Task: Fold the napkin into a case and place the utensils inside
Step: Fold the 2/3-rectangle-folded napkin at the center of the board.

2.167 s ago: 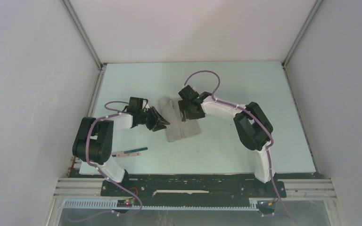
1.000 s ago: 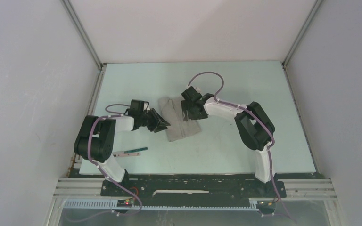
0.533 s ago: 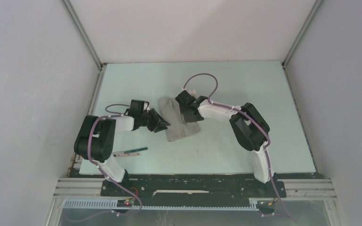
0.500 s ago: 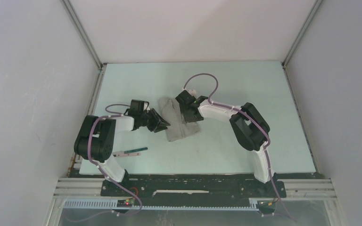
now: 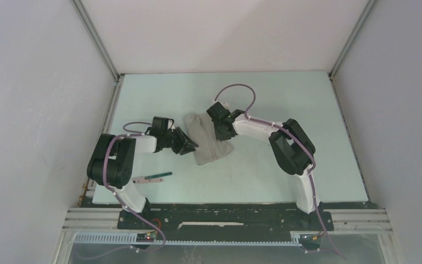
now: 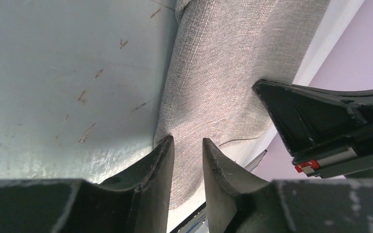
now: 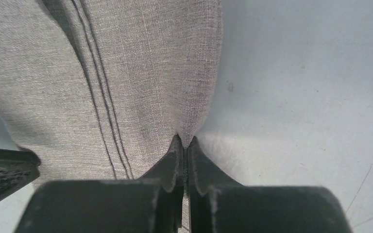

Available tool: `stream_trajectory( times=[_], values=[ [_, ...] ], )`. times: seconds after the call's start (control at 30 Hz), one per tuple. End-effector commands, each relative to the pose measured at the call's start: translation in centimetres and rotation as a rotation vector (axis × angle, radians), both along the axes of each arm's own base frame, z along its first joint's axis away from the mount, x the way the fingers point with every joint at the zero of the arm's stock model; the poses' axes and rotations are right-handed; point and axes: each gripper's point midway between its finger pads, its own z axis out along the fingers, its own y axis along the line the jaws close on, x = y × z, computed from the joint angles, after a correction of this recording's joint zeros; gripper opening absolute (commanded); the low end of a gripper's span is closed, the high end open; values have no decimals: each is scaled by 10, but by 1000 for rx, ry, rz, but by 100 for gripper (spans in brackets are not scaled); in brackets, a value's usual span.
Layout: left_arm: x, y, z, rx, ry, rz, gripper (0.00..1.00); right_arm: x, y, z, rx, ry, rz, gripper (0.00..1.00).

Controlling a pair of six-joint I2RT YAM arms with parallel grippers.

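Observation:
The light grey napkin [image 5: 205,147] lies folded into a narrow strip mid-table between my two grippers. My right gripper [image 5: 220,133] is shut on the napkin's [image 7: 141,58] right edge, and a small peak of cloth is pinched between the tips of my right gripper [image 7: 185,140]. My left gripper [image 5: 191,144] sits low at the strip's left edge. In its wrist view my left gripper [image 6: 187,141] has its jaws apart, with the napkin [image 6: 223,58] lying flat behind the gap. One utensil with a dark green handle [image 5: 155,176] lies on the table near the left arm's base.
The pale green table [image 5: 286,104] is closed in by white walls at the left, right and back. A black rail [image 5: 225,212] with the arm bases runs along the near edge. The right gripper's dark body [image 6: 320,121] shows in the left wrist view.
My right gripper has closed onto the napkin's right edge, and that edge has bunched inward slightly. The left arm and the green-handled utensil have not moved.

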Motion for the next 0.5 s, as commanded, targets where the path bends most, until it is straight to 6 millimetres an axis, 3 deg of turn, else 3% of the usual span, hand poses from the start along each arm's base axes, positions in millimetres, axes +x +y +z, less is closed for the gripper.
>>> stream_trajectory(
  times=[0.0, 0.23, 0.47],
  values=[
    [7, -2, -2, 4, -13, 11, 36, 14, 11, 40, -4, -93, 65, 0],
    [8, -2, -6, 1, -8, 16, 36, 4, 39, 76, -16, -165, 125, 0],
    [11, -5, -4, -9, -10, 19, 36, -15, 70, 71, -57, -158, 177, 0]
  ],
)
